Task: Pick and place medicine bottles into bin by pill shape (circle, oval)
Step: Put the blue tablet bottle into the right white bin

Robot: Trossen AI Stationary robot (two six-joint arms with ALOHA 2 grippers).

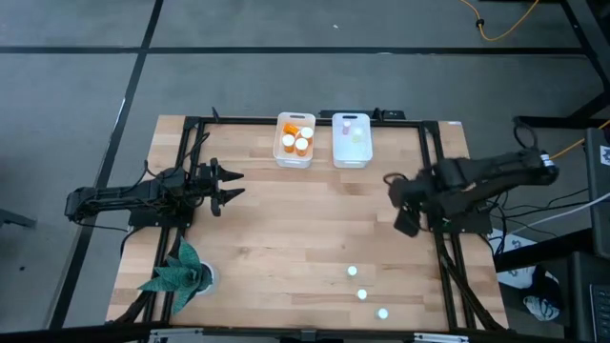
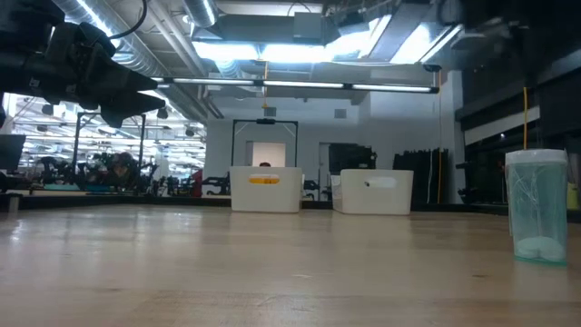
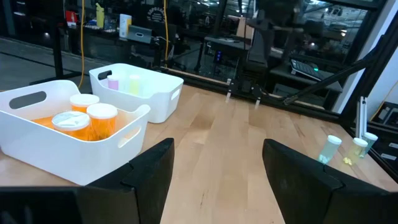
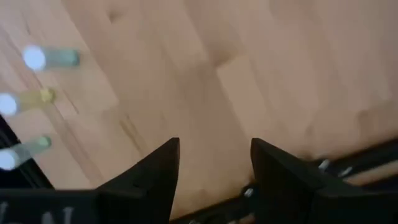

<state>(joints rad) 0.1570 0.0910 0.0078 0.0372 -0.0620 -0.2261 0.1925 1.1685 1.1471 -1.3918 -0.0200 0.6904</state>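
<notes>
Three small pale bottles with white caps (image 1: 362, 293) stand on the table near its near right edge. They also show in the right wrist view (image 4: 48, 58) and the left wrist view (image 3: 329, 148). One stands close in the low view (image 2: 537, 207). Orange bottles (image 3: 87, 118) stand in the left white bin (image 1: 294, 157). Small pale bottles (image 3: 124, 83) stand in the right white bin (image 1: 351, 157). My left gripper (image 1: 232, 185) is open and empty at the table's left, pointing toward the middle. My right gripper (image 1: 400, 205) is open and empty at the right, above the table.
The two bins stand side by side at the far middle of the wooden table. A green-leaved plant in a white pot stands at the near left corner. Black frame rails (image 1: 434, 171) run along the table's sides. Bare wood lies between the two grippers.
</notes>
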